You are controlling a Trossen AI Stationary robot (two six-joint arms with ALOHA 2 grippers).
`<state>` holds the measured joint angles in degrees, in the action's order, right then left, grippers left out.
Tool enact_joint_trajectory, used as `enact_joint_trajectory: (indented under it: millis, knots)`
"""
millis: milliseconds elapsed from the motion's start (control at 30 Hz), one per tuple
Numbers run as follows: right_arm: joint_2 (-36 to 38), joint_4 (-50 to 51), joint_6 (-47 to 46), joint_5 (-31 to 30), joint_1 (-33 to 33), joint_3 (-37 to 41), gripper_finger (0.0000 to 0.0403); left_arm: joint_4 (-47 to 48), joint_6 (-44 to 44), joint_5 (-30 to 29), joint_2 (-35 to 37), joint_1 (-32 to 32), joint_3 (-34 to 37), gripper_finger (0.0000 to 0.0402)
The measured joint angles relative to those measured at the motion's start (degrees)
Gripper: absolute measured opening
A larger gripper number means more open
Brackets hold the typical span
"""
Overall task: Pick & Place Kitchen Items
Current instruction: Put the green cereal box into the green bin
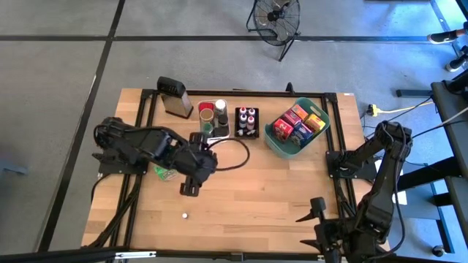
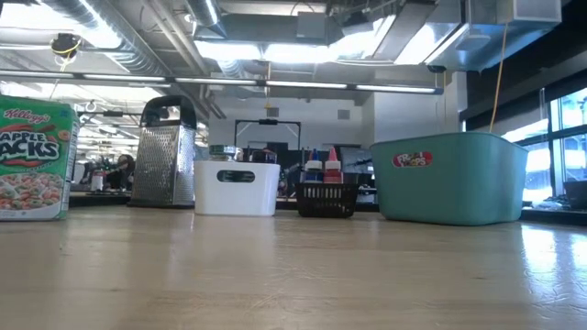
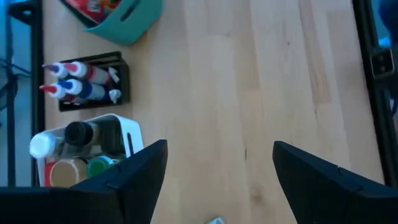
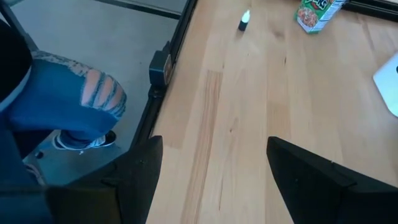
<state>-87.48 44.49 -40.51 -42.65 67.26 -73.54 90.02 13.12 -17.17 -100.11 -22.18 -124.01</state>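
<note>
My left gripper (image 1: 191, 184) (image 3: 217, 149) hangs open above bare table, left of centre, holding nothing. A small green cereal box (image 2: 32, 156) (image 1: 164, 173) stands upright on its base, partly under my left arm. Near the front edge, a tiny capped bottle (image 1: 185, 215) (image 4: 244, 20) rests on the wood. Jars and bottles fill the white bin (image 1: 214, 117) (image 3: 127, 140). Little bottles stand in the black tray (image 1: 246, 120) (image 3: 93, 84). Coloured boxes sit in the teal basket (image 1: 296, 126) (image 2: 449, 176). My right gripper (image 1: 311, 213) (image 4: 214, 143) waits open at the front right.
A metal grater (image 1: 175, 96) (image 2: 170, 151) stands at the far left, beside the white bin. A black cable loops in the air from my left gripper. A person's leg in blue jeans (image 4: 68, 99) shows beyond the table's edge. Bare wood spreads across the middle and front.
</note>
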Motion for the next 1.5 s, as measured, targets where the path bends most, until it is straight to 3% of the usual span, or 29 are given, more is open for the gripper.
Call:
enact_joint_trajectory:
  millis: [200, 600, 833, 1133, 1500]
  knots:
    - [-0.3, -0.1, 0.0, 0.0, 0.0, 0.0, 0.0291, -0.3, 4.5, -1.4, 3.8, 0.1, 2.2, 0.0288]
    - [-0.3, -0.1, 1.1, 0.8, -0.1, 0.0, 0.0291, 0.1, 22.1, 6.7, 24.8, -1.7, 39.5, 0.0288]
    - [-0.3, -0.1, 1.5, -2.3, -1.0, 0.0, 0.0291, 0.0, 31.3, 6.6, 28.9, -5.6, 52.7, 0.0288]
    - [-0.3, -0.2, 1.2, -2.3, -2.4, 0.0, 0.0291, -2.7, 40.9, 5.7, 28.6, -5.6, 61.8, 0.0288]
    - [-0.3, -0.2, 0.9, -1.7, -2.3, 0.0, 0.0291, -9.9, 43.7, 8.8, 28.6, -2.1, 63.2, 0.0288]
